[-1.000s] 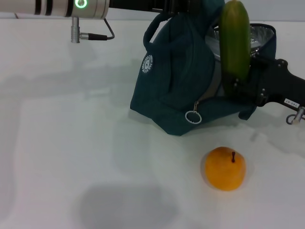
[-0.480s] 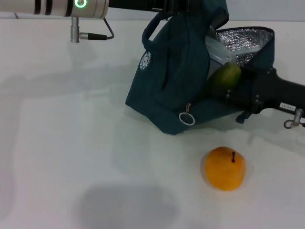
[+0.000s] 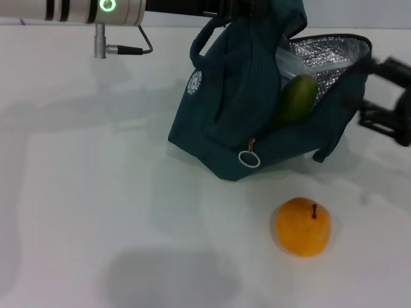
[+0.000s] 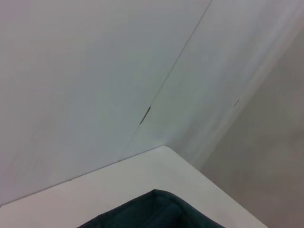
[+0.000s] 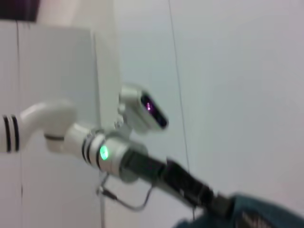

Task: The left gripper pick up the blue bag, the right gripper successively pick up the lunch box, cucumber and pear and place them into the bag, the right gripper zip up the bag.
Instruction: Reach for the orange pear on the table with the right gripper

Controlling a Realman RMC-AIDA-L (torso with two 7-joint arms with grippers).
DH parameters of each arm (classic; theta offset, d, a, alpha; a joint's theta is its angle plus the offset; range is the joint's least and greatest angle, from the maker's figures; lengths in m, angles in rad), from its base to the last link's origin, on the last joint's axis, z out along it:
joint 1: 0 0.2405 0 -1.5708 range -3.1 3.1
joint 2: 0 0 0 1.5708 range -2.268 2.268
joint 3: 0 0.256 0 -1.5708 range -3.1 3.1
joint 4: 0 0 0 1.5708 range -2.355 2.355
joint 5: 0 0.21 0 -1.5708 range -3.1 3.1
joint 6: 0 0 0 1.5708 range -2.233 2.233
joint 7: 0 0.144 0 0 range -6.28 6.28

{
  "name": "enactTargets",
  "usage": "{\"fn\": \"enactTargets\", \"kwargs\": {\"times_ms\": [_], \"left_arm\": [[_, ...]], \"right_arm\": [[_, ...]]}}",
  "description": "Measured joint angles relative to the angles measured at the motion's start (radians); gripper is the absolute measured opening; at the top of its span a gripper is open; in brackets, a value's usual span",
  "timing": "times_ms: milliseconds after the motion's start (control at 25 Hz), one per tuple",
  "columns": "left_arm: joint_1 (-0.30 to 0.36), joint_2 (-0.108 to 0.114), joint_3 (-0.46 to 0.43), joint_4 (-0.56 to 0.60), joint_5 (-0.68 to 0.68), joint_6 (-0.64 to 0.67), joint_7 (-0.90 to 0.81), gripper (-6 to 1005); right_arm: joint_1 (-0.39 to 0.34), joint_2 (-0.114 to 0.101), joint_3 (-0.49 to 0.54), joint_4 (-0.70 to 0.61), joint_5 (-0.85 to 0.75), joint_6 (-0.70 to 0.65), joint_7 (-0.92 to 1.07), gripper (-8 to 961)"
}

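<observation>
- A robot test lab or demo room, by the look of it: a plain white tabletop (image 3: 96, 192) carries only a few props.
- Bare white panelled walls (image 4: 95, 71) rise behind the table's far corner.
- A white robot arm with a green glowing ring (image 5: 102, 153) reaches across.

The right gripper (image 3: 385, 96) has let go and drawn back, leaving the cucumber (image 3: 297, 98) in the blue bag (image 3: 237, 122).

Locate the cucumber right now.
Head view: the cucumber leans inside the open blue bag, against its foil lining, right of centre, beyond the pear.
</observation>
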Motion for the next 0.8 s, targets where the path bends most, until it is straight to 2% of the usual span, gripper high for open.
{"fn": "enactTargets", "kwargs": {"times_ms": [160, 320, 520, 800], "left_arm": [[0.000, 0.000, 0.000, -0.002, 0.001, -0.001, 0.002, 54], [0.000, 0.000, 0.000, -0.002, 0.000, -0.004, 0.004, 54], [0.000, 0.000, -0.001, -0.003, -0.001, -0.008, 0.006, 54], [0.000, 0.000, -0.001, -0.003, -0.002, -0.009, 0.011, 53]], "right_arm": [[-0.042, -0.020, -0.009, -0.025, 0.018, -0.102, -0.025, 700], [-0.054, -0.038, -0.024, -0.026, -0.103, -0.138, -0.025, 700], [-0.063, -0.030, -0.019, -0.023, -0.241, -0.122, -0.023, 698], [-0.063, -0.019, -0.027, -0.023, -0.302, -0.066, -0.012, 696]]}}
